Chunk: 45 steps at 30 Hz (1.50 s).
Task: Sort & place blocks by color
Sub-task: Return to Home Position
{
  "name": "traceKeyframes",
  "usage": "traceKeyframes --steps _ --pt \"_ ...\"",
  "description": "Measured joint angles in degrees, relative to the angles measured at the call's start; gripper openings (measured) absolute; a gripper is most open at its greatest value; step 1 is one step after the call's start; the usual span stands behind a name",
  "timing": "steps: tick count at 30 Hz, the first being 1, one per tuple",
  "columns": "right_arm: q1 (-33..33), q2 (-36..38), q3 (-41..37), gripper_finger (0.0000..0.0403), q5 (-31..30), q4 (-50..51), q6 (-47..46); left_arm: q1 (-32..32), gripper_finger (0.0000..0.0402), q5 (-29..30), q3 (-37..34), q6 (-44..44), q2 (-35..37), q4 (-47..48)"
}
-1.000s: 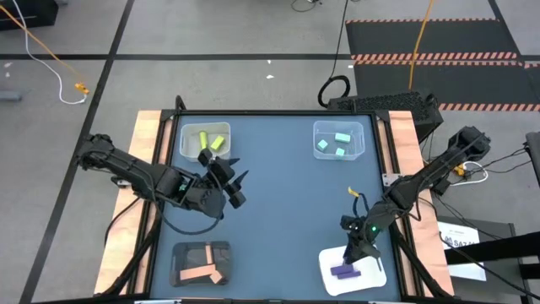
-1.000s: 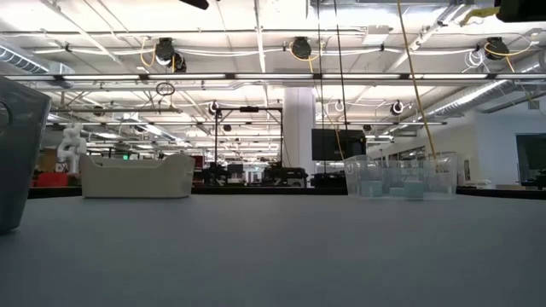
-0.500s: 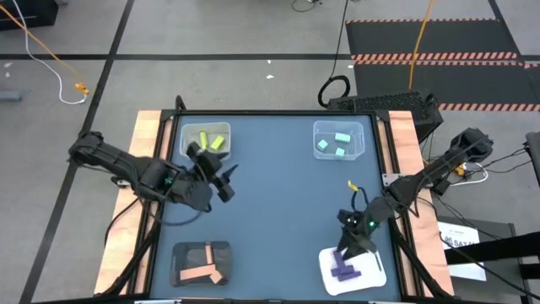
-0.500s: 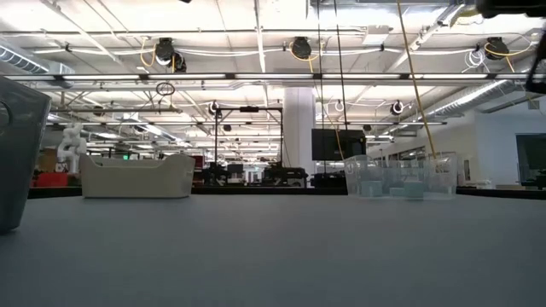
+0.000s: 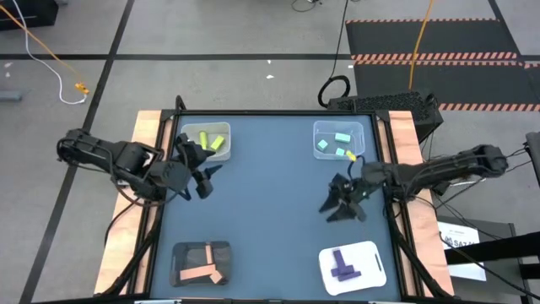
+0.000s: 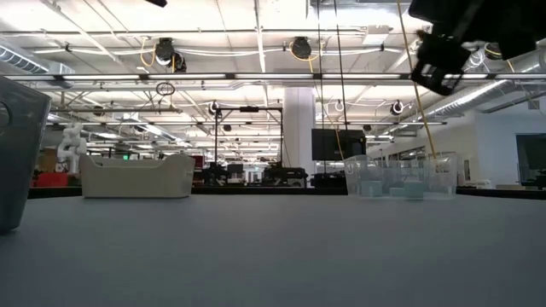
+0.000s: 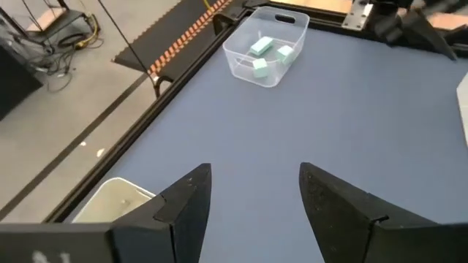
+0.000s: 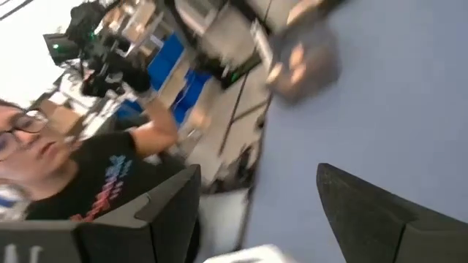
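My right gripper [image 5: 334, 208]: centre right, fingers apart, empty; small purple blocks [image 5: 343, 267] lie sorted in flat white tray [image 5: 372, 252].
My left gripper [image 5: 206, 176]: centre left, apart, empty.

Colours recorded. The table top [image 5: 278, 118] was slate blue, edged by pale wooden side boards [image 5: 145, 135]. The blocks fell into four colour groups:

- yellow-green blocks [image 5: 216, 142] in an off-white bin [image 5: 187, 132]
- mint-teal blocks [image 5: 342, 138] in a clear bin [image 5: 319, 127]
- salmon-orange blocks [image 5: 198, 272] in a black tray [image 5: 179, 250]
- purple blocks [image 5: 342, 268] in a white tray [image 5: 371, 253]

The left gripper [image 7: 254, 171] and the right gripper [image 8: 257, 172] were both black. The floor [image 5: 253, 84] was grey. A black mat [image 5: 422, 38] on it carried red-and-white striped edging [image 5: 430, 57], and an orange cable [image 5: 51, 51] crossed it. A person's shirt [image 8: 102, 183] was black with a pale red and blue print.
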<state>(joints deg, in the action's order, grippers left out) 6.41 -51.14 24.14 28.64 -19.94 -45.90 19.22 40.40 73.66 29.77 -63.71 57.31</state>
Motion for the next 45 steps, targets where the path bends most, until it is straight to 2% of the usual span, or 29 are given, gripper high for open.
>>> traceKeyframes --steps 5,9,15,22,27,34,40,45 --pt "-9.04 3.28 0.02 0.0263 -0.02 0.0 11.31 -0.04 0.0209 -0.02 -3.74 -2.47 3.11 -0.98" --pt "-15.28 5.45 0.02 0.0263 -0.38 -0.06 17.51 -0.04 0.0209 -0.02 -9.95 -2.76 6.0 -4.7" --pt "-22.73 6.91 0.02 0.0263 -5.08 -0.01 23.31 -2.43 0.0209 0.38 -22.56 -9.49 12.46 -19.27" --pt "-28.95 6.74 0.04 0.0263 -5.03 0.25 28.31 -7.93 0.0209 -0.31 -37.63 -12.92 20.49 -32.94" --pt "-32.73 6.73 0.09 0.0263 -5.01 3.32 31.96 -11.42 0.0209 -5.48 -43.33 -17.34 24.9 -42.25" --pt "-37.54 6.72 0.09 0.0263 -4.97 5.75 32.28 -13.66 0.0209 -14.89 -53.7 -24.04 25.64 -63.04" --pt "-38.68 6.72 0.09 0.0263 -4.82 7.25 32.29 -15.06 0.0209 -25.38 -62.79 -27.56 25.6 -81.72" --pt "-38.68 6.72 0.09 0.0263 -4.81 8.61 35.79 -15.13 0.0209 -29.55 -67.41 -27.84 25.6 -89.74"
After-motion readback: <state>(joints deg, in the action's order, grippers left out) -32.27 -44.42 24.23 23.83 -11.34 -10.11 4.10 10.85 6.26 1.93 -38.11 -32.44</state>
